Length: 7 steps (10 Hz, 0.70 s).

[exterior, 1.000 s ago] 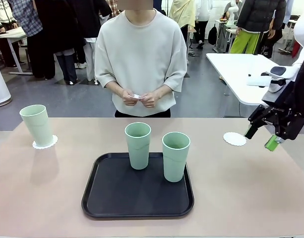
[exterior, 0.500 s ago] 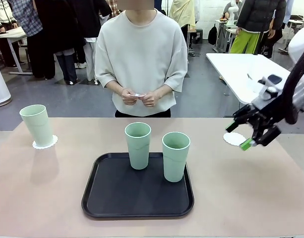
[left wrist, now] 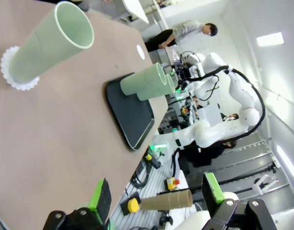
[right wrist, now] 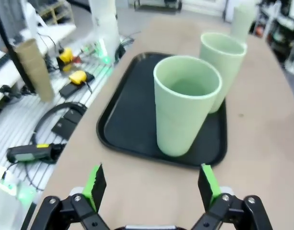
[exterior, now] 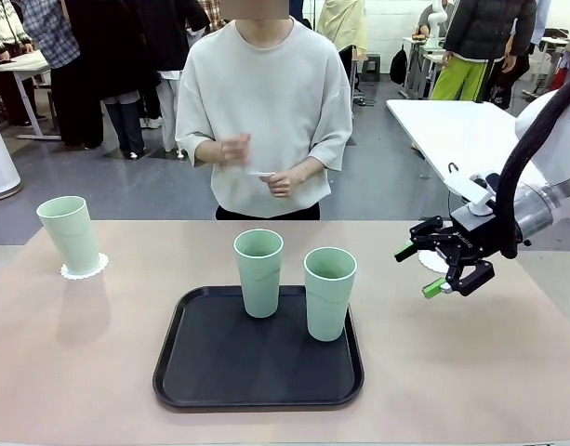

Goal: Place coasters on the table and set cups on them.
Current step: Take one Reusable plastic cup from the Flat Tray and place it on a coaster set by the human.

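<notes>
- Cups: two stand upright on the black tray [exterior: 187,372], nearest my side. The right-hand cup [exterior: 329,293] is a little nearer than the left-hand cup [exterior: 258,272]; they are close but apart.
- My right claw [exterior: 418,269] hangs above the table [exterior: 470,372], right of the tray, with its jaws spread wide and nothing between them (its wrist camera looks straight at the right-hand cup).
- My left claw [left wrist: 156,194] is also spread wide and empty, at the table's left side.
- The third cup [exterior: 69,232] stands farther back on the left, on a coaster [exterior: 84,270].
- The second coaster [left wrist: 140,51] lies bare at the far right, mostly hidden behind my right claw in the front view.
- A person stands across the table. One hand [exterior: 283,183] pinches a thin white thing [exterior: 259,174] (I cannot tell what).
</notes>
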Tool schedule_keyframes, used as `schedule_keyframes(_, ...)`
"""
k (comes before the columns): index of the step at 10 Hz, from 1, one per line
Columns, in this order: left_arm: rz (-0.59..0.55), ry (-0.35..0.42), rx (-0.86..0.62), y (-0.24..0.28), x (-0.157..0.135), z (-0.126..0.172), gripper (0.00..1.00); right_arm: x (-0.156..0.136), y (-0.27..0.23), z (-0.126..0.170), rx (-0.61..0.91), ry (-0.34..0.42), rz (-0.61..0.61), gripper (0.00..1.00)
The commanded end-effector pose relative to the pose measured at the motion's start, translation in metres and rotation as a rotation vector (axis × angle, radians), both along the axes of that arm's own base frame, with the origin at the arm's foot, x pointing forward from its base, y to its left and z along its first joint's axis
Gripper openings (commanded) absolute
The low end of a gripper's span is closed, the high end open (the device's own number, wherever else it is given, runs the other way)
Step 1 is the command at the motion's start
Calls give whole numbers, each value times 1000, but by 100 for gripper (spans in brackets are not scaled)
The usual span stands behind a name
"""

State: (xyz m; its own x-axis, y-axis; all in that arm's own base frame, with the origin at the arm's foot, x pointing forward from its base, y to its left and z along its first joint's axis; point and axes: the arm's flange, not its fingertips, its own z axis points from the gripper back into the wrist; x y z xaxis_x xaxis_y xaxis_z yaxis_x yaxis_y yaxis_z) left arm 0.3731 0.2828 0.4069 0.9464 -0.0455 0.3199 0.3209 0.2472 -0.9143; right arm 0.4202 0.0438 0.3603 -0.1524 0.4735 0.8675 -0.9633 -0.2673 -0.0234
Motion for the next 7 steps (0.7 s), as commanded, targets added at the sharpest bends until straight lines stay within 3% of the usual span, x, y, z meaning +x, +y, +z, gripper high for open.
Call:
schedule_keyframes(1, 8, 12, 4, 2, 0, 3, 100, 14, -10, -10, 95, 28, 9, 100)
schedule_keyframes(3, 8, 12, 4, 2, 0, 3, 100, 16, -7, -15, 101, 106, -55, 100)
schedule_keyframes(4, 8, 12, 4, 2, 0, 3, 100, 6, -9, -11, 72, 39, 1, 100)
schedule_keyframes(7, 8, 12, 4, 2, 0, 3, 100, 6, -9, -11, 72, 39, 1, 100)
